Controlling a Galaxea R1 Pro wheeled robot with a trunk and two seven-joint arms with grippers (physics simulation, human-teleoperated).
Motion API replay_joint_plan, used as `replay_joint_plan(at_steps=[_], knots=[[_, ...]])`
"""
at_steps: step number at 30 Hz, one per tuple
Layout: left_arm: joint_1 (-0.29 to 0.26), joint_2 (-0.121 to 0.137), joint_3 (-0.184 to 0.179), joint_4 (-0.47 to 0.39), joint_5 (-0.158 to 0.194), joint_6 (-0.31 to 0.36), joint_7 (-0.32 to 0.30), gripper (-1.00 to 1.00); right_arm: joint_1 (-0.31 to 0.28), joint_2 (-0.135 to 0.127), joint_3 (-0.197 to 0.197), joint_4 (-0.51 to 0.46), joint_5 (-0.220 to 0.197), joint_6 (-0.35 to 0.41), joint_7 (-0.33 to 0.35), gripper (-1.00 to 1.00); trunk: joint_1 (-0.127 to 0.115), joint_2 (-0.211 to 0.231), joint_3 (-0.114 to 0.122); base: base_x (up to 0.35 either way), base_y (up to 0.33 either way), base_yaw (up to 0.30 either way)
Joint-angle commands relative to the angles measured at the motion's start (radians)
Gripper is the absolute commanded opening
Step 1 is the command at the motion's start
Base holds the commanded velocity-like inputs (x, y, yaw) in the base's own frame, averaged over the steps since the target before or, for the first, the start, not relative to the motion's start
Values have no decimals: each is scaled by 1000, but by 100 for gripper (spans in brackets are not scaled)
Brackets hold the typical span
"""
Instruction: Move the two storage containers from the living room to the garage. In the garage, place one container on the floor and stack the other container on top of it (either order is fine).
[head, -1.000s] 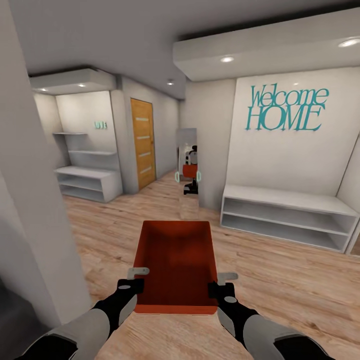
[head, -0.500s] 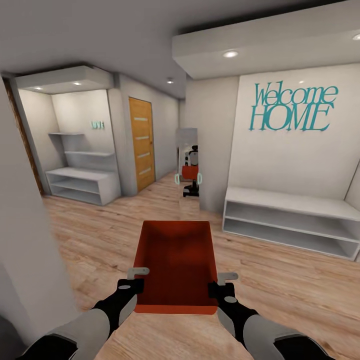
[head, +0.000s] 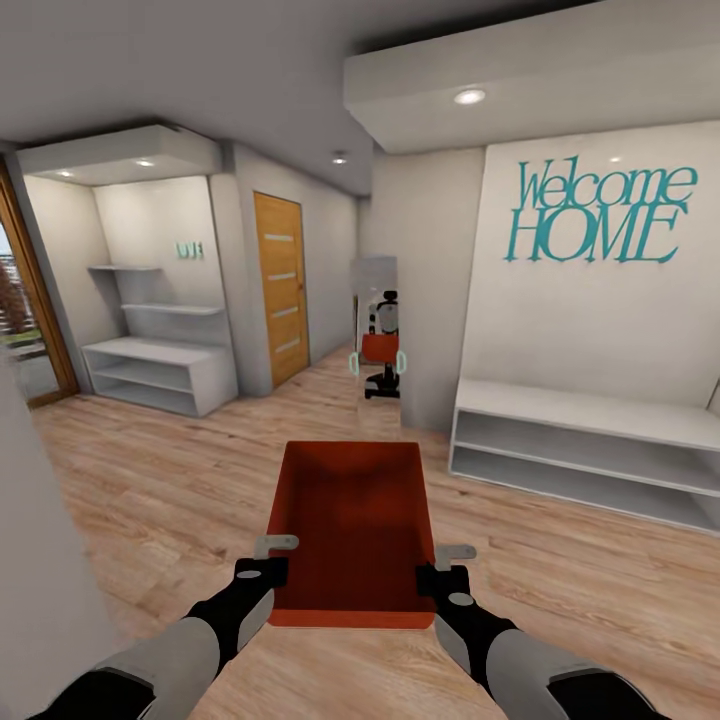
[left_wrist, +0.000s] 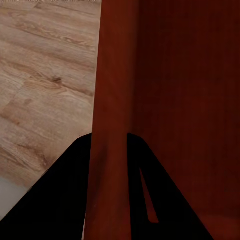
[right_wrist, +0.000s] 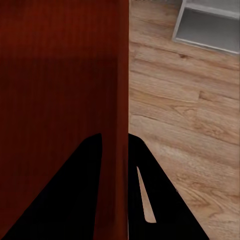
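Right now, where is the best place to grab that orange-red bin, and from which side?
By its thin long side walls, one from each side. The storage container is lidless with plain walls, so each wall can slip between two fingers. The left pincer and right pincer each pinch a side wall near the end nearest the robot, one finger inside, one outside.

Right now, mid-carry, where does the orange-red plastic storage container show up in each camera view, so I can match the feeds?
Head view: orange-red plastic storage container sits low centre, held between both arms.
Left wrist view: its side wall runs up between the dark jaws, interior beside it.
Right wrist view: its opposite wall runs up between the jaws.
Shared landmark: the light wood-plank floor, seen beside the container in both wrist views.
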Motion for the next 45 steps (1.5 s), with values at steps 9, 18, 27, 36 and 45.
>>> replay_joint_plan(at_steps=[9, 18, 27, 36, 45], knots=[[-2, 3, 15, -5, -18, 5, 32, -100, -1, -14, 10, 23, -15, -5, -9, -100, 1, -1, -1, 324, 0, 0], [-2, 3, 15, -5, -18, 5, 32, -100, -1, -13, 10, 23, -15, -5, -9, -100, 1, -1, -1, 324, 0, 0], [-2, 3, 15, -5, -18, 5, 32, -100, -1, -13, 10, 23, -15, -5, -9, -100, 1, -1, -1, 324, 0, 0], [-2, 3, 15, -5, -18, 5, 32, -100, -1, -15, 10, 23, -15, -4, -9, -100, 1, -1, -1, 324, 0, 0], [-2, 3, 15, -5, -18, 5, 32, -100, -1, -13, 10, 23, -16, -4, -7, -100, 1, -1, -1, 324, 0, 0]])
